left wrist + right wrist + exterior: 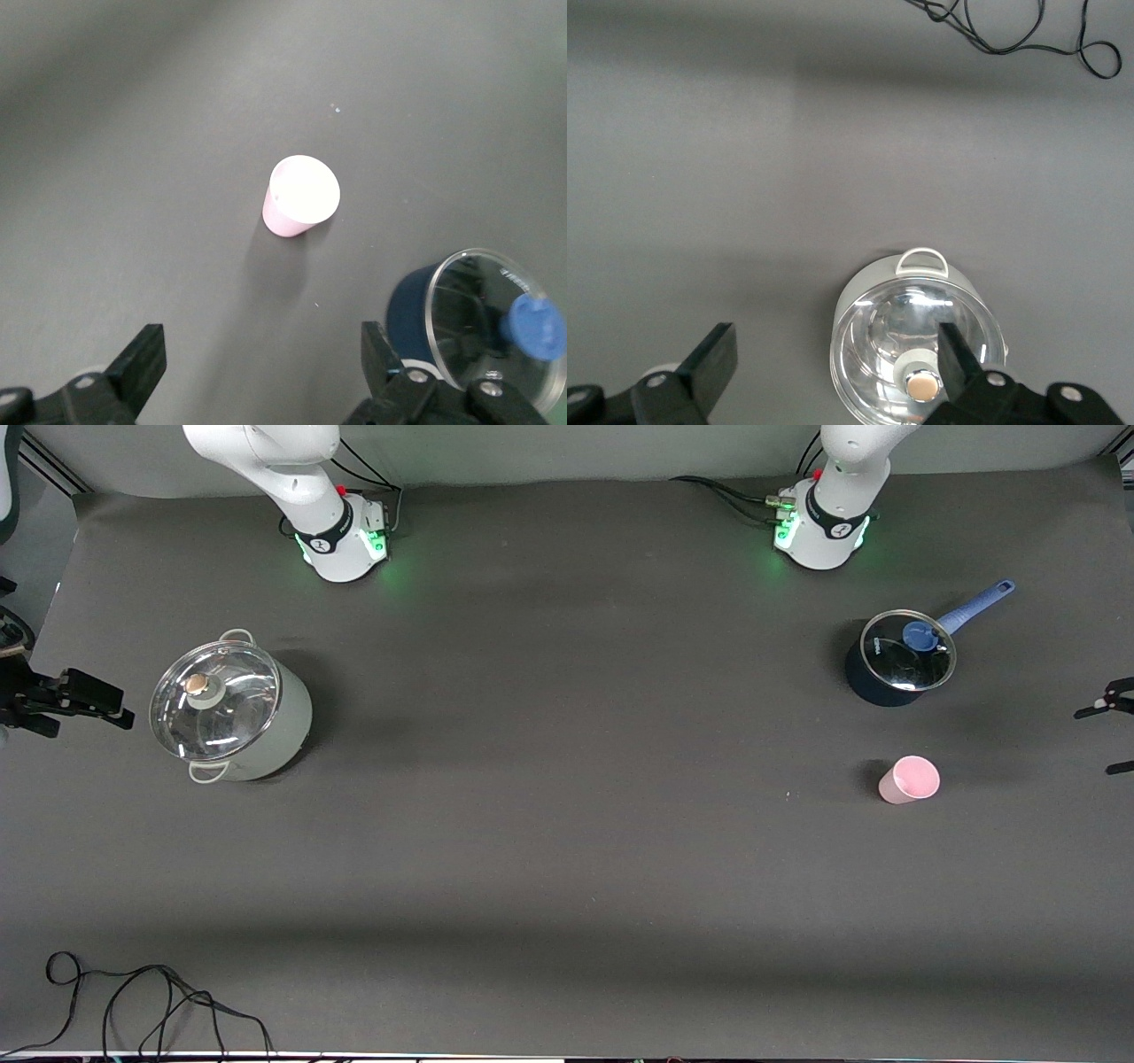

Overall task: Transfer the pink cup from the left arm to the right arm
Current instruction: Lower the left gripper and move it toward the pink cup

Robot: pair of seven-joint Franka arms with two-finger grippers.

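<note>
The pink cup (pixel 910 779) stands upright on the dark table toward the left arm's end, nearer to the front camera than the blue saucepan (pixel 899 660). In the left wrist view the pink cup (pixel 301 197) shows its open mouth, and my left gripper (pixel 263 354) hangs high over bare table beside it, open, with nothing between its fingers (pixel 146 356). My right gripper (pixel 837 354) is open and empty high over the table, one of its fingers (pixel 957 352) over the lid of the grey pot (pixel 917 345). Both grippers show in the front view.
The lidded blue saucepan (pixel 478 323) with its long handle stands close to the cup. A grey pot (pixel 230 713) with a glass lid sits toward the right arm's end. A black cable (pixel 133 1001) lies near the front edge. My black grippers stick in at both side edges.
</note>
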